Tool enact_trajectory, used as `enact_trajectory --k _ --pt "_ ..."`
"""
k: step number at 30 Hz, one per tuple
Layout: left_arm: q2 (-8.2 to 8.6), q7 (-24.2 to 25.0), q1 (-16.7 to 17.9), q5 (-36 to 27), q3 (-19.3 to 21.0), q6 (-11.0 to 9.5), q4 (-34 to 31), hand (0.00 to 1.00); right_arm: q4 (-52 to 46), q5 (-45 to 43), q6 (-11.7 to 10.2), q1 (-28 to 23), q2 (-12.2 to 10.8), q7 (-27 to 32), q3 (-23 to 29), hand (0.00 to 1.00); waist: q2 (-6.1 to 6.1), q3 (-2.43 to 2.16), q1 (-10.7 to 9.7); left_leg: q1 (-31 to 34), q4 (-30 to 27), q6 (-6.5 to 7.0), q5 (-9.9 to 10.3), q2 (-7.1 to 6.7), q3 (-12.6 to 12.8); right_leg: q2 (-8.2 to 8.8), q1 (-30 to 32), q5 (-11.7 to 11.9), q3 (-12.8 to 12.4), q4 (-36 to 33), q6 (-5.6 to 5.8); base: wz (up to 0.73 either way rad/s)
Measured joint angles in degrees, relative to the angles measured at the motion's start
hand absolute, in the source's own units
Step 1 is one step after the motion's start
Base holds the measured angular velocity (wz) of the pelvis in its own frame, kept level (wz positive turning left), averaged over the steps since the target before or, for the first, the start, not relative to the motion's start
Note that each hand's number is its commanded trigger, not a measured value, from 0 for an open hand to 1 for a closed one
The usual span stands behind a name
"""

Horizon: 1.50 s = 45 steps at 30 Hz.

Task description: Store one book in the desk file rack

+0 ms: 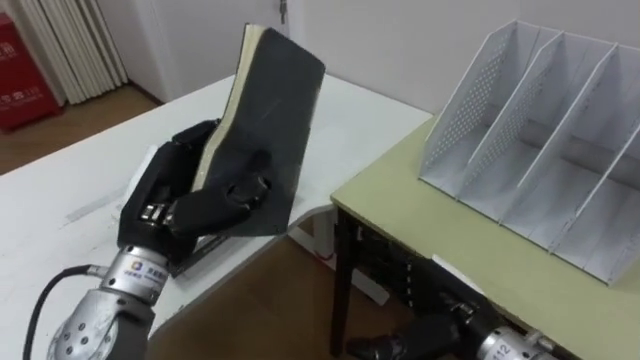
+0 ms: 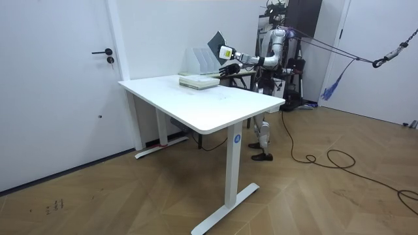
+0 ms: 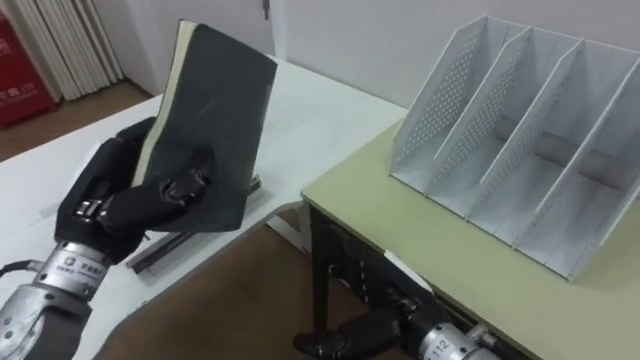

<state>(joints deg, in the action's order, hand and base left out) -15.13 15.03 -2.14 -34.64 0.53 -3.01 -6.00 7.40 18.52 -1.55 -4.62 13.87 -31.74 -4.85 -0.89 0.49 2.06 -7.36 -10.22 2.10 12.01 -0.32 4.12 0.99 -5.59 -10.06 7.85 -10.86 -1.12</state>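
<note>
My left hand is shut on a dark-covered book, thumb across the cover and fingers behind the book. The book stands tilted on end above the white table, left of the gap between the two tables. The white perforated file rack with several upright slots stands on the green desk to the right, well apart from the book. My right hand hangs low in front of the green desk with relaxed fingers, holding nothing. In the room view the book is raised beside the rack.
More books lie flat in a stack on the white table under my left hand. A floor gap separates the white table from the green desk. A red box stands by the far wall. I stand at the far side of the white table.
</note>
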Motion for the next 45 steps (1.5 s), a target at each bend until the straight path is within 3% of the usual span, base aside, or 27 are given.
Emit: enact_trajectory --k 3,6,13,19,22,27,32,37,39,40,43,45 --pt "0.02 5.30 0.04 -5.61 0.28 0.68 0.01 1.00 0.00 5.83 1.31 0.00 -0.01 -4.39 1.46 0.00 0.71 0.01 -0.21 0.89 -0.20 0.00 0.00 0.04 -0.01 -0.02 0.46 0.00 0.11 0.05 -0.01 0.00" --pt "-0.01 9.13 0.12 -6.98 0.26 1.85 0.81 1.00 -0.01 9.01 2.69 0.01 0.05 -7.15 2.08 0.00 0.80 0.03 -0.16 0.74 -0.21 -0.01 0.01 0.03 0.16 0.02 0.27 0.02 -0.01 0.06 -0.01 0.00" --pt "-0.34 18.41 1.58 -15.53 -0.78 6.39 3.84 1.00 -1.79 19.01 6.49 0.73 -0.13 -14.28 2.10 0.00 0.76 0.06 -0.29 -0.14 -0.22 -0.02 0.01 0.15 0.41 0.00 -0.06 -0.01 -0.43 -0.58 -0.02 -0.02" --pt "-2.41 24.38 1.57 -16.65 -2.92 8.03 3.83 1.00 -3.93 28.57 8.27 1.42 -0.01 -15.60 0.38 0.00 0.18 0.38 -0.17 1.98 -1.36 0.15 0.21 0.20 0.49 0.01 2.06 -0.03 -0.75 -1.83 -0.08 0.00" --pt "-2.61 27.79 1.57 -16.58 -3.57 9.52 3.83 1.00 -5.17 31.32 8.73 1.42 -0.09 -16.71 -0.39 0.00 -0.34 0.37 -0.03 2.68 -1.67 0.15 0.20 0.27 0.46 -0.04 2.71 0.12 -0.73 -1.93 -0.20 0.00" --pt "-2.63 32.85 1.57 -16.59 -3.76 11.17 3.83 1.00 -6.35 35.12 10.16 1.40 -0.14 -18.45 -0.37 0.00 -1.40 -0.27 -0.15 2.56 -1.61 0.09 0.22 0.31 0.56 -0.27 2.70 0.10 -1.62 -1.94 -0.23 -0.02" --pt "-2.85 34.49 1.59 -16.59 -3.90 14.28 4.28 1.00 -7.88 38.29 12.15 1.39 -0.11 -18.27 -0.36 0.00 -1.42 -0.29 -0.11 2.50 -1.62 0.09 0.22 0.31 0.58 -0.29 2.70 0.07 -1.68 -2.06 -0.23 0.00" --pt "-4.53 34.92 1.60 -16.58 -5.24 15.91 6.09 1.00 -8.59 40.81 13.66 1.39 0.01 -17.37 -0.80 0.00 -1.39 -0.28 -0.03 2.45 -1.61 0.09 0.23 0.31 0.80 -0.30 2.71 -0.04 -1.96 -2.65 -0.22 -0.01" --pt "-5.24 34.92 1.60 -16.58 -5.24 16.39 6.37 1.00 -8.77 41.90 13.73 1.39 0.11 -16.46 -1.37 0.06 -1.37 -0.30 0.07 2.41 -1.66 0.08 0.24 0.33 0.93 -0.39 2.74 -0.11 -2.37 -2.79 -0.21 -0.02" --pt "-5.45 34.92 1.60 -16.58 -5.24 16.40 6.37 1.00 -8.82 42.07 13.73 1.39 0.16 -16.28 -1.54 0.41 -1.37 -0.30 0.08 2.41 -1.67 0.08 0.23 0.35 0.95 -0.41 2.74 -0.11 -2.40 -2.79 -0.21 0.00" --pt "-6.10 35.32 1.61 -16.58 -5.29 16.66 6.37 1.00 -8.87 42.38 13.73 1.39 0.78 -14.65 -1.89 1.00 -1.46 -0.36 0.07 2.52 -2.10 0.01 0.29 0.43 1.16 -0.49 2.71 -0.09 -2.61 -2.82 -0.24 0.00" --pt "-6.13 36.51 1.84 -16.48 -5.42 16.99 6.37 1.00 -8.86 42.35 13.73 1.38 1.22 -12.43 -1.78 1.00 -1.49 -0.38 0.20 2.56 -2.18 0.00 0.30 0.44 1.34 -0.50 2.72 -0.08 -2.66 -2.89 -0.24 0.00"
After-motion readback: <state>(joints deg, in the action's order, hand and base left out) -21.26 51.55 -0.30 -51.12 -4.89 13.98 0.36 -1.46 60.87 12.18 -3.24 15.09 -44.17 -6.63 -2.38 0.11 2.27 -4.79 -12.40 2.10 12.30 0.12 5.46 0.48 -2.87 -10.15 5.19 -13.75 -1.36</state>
